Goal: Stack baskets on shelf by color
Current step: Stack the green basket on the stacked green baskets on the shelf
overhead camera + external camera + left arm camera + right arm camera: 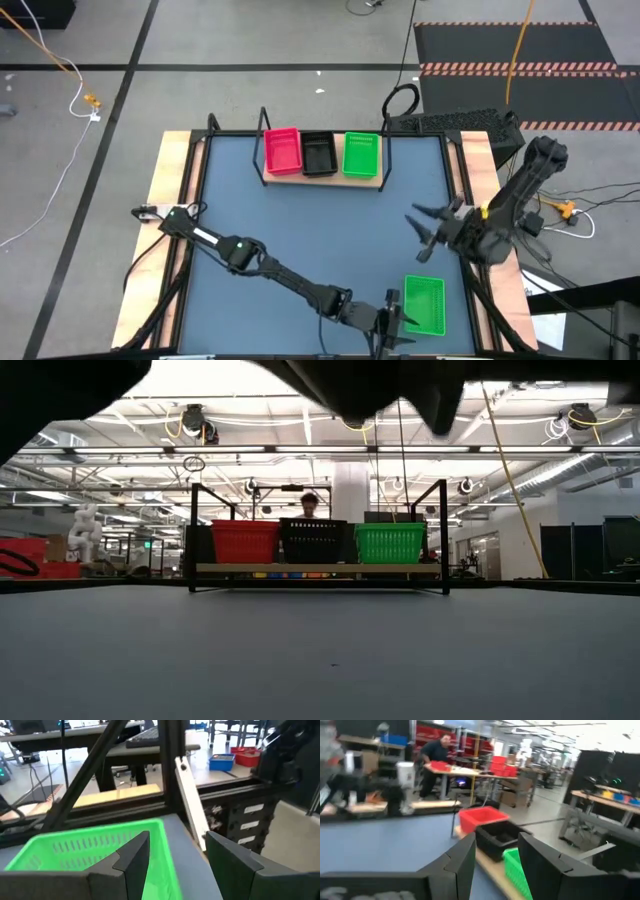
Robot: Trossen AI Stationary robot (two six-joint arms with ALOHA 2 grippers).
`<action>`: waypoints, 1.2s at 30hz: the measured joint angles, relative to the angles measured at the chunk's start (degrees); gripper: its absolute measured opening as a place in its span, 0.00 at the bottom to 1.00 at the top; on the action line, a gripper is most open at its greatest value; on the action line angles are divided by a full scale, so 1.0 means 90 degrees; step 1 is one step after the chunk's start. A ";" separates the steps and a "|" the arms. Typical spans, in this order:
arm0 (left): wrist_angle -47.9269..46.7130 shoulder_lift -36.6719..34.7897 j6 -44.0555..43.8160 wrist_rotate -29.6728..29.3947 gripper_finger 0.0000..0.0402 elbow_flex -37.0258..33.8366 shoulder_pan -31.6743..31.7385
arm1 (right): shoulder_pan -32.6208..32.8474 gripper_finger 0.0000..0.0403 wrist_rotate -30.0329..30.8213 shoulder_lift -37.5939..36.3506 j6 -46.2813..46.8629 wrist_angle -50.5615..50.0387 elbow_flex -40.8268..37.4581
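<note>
Green basket (424, 305) lies lengthwise toward the shelf (322, 180).

Slotted plastic baskets (318, 154), slightly glossy, sit on a pale wood shelf (322, 180) with thin black metal frame; the worktop (310, 230) is matt blue-grey.

Three baskets (318, 154) sit side by side on the shelf (322, 181); a fourth basket (424, 305) lies near the table's (300, 230) front-right corner.
</note>
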 joint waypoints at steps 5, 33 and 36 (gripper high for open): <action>-0.0490 0.0040 0.0083 -0.0095 0.49 0.0015 0.0062 | 0.0032 0.35 -0.0015 0.0209 -0.0052 0.0445 -0.0274; -0.2133 -0.0288 0.0705 -0.0120 0.04 0.0005 0.0152 | 0.0736 0.35 0.0058 0.0149 -0.1320 0.2058 -0.0271; -0.2116 -0.0288 0.0676 0.0058 0.03 0.0005 0.0186 | 0.0736 0.35 0.0059 0.0150 -0.1309 0.2055 -0.0271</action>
